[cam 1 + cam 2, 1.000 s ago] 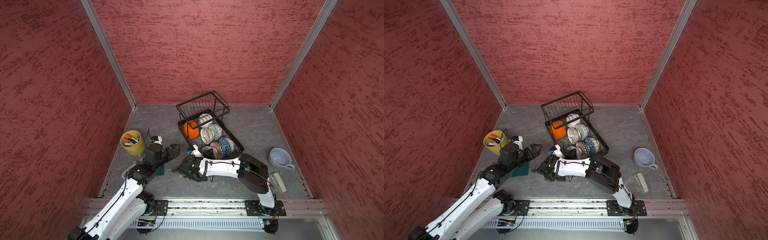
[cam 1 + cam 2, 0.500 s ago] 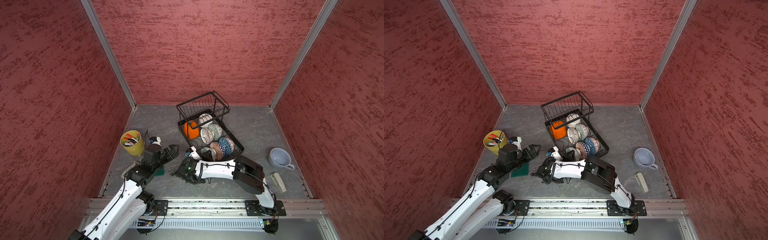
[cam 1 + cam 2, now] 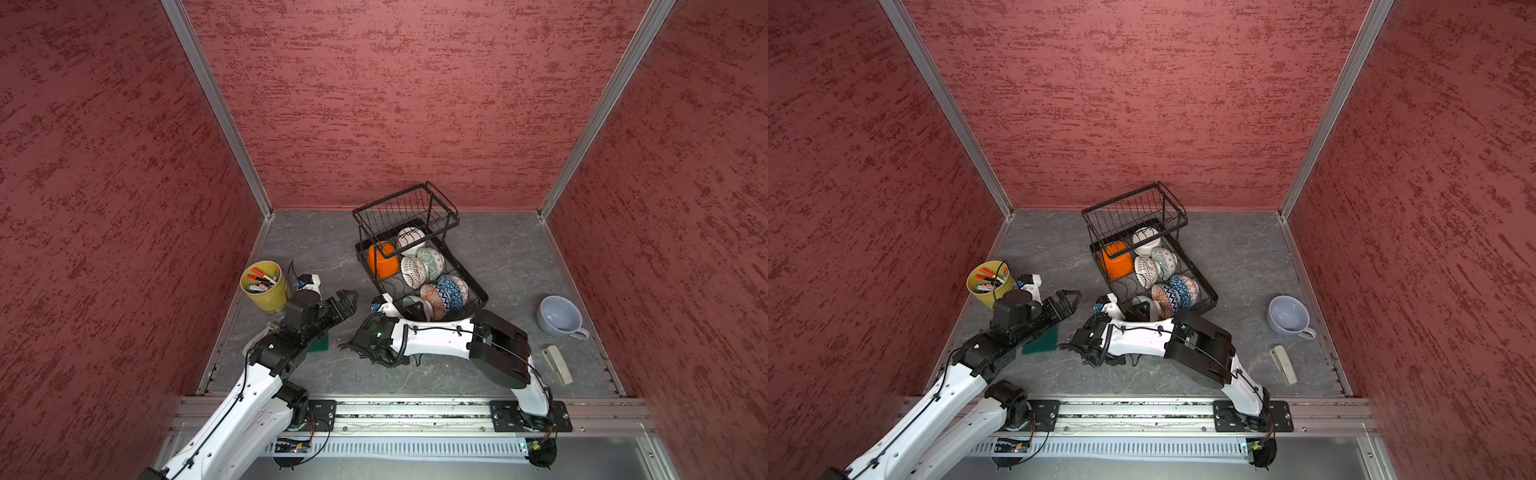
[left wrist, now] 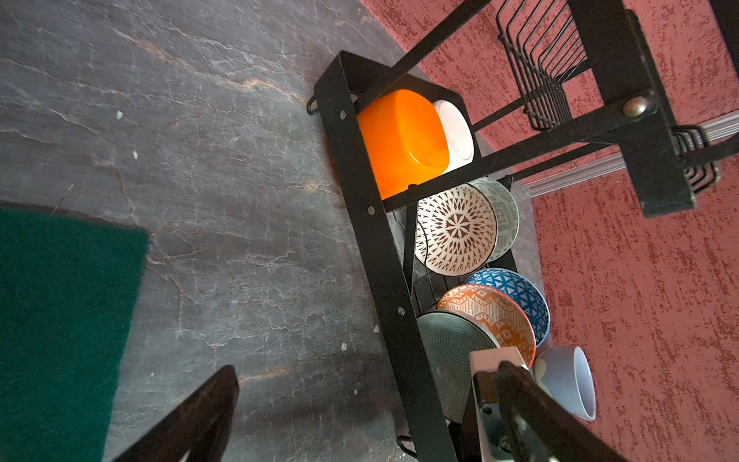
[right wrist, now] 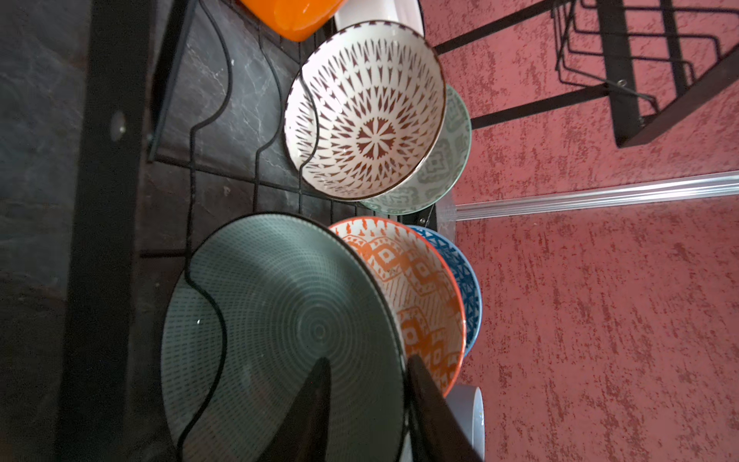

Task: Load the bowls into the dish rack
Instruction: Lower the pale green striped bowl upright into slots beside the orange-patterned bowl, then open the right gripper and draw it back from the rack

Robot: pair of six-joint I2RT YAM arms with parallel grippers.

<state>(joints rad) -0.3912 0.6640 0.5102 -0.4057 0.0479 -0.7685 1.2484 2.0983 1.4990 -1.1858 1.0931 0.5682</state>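
The black wire dish rack point(image 3: 475, 286) stands at mid-table, its raised basket point(image 3: 405, 208) at the far end. Several bowls stand on edge in its lower tray: plain orange point(image 3: 382, 259), white point(image 3: 409, 239), lattice point(image 3: 413, 272), pale celadon point(image 3: 434, 259), blue point(image 3: 455, 291) and orange-patterned point(image 3: 432, 297). The grey-green bowl point(image 5: 280, 320) leans in the nearest slot. My right gripper point(image 5: 368, 360) straddles its rim, one finger inside, one behind, open wider than the rim. My left gripper point(image 3: 347, 301) hovers open left of the rack, holding nothing.
A yellow-green pot of pens point(image 3: 264, 284) and a small white device point(image 3: 309, 282) sit at the left. A green pad point(image 3: 320, 343) lies under my left arm. A pale blue-grey cup point(image 3: 559, 318) and a small white object point(image 3: 557, 363) lie at the right.
My right gripper's fingers have parted around the grey-green bowl's rim. Both arms have barely moved.
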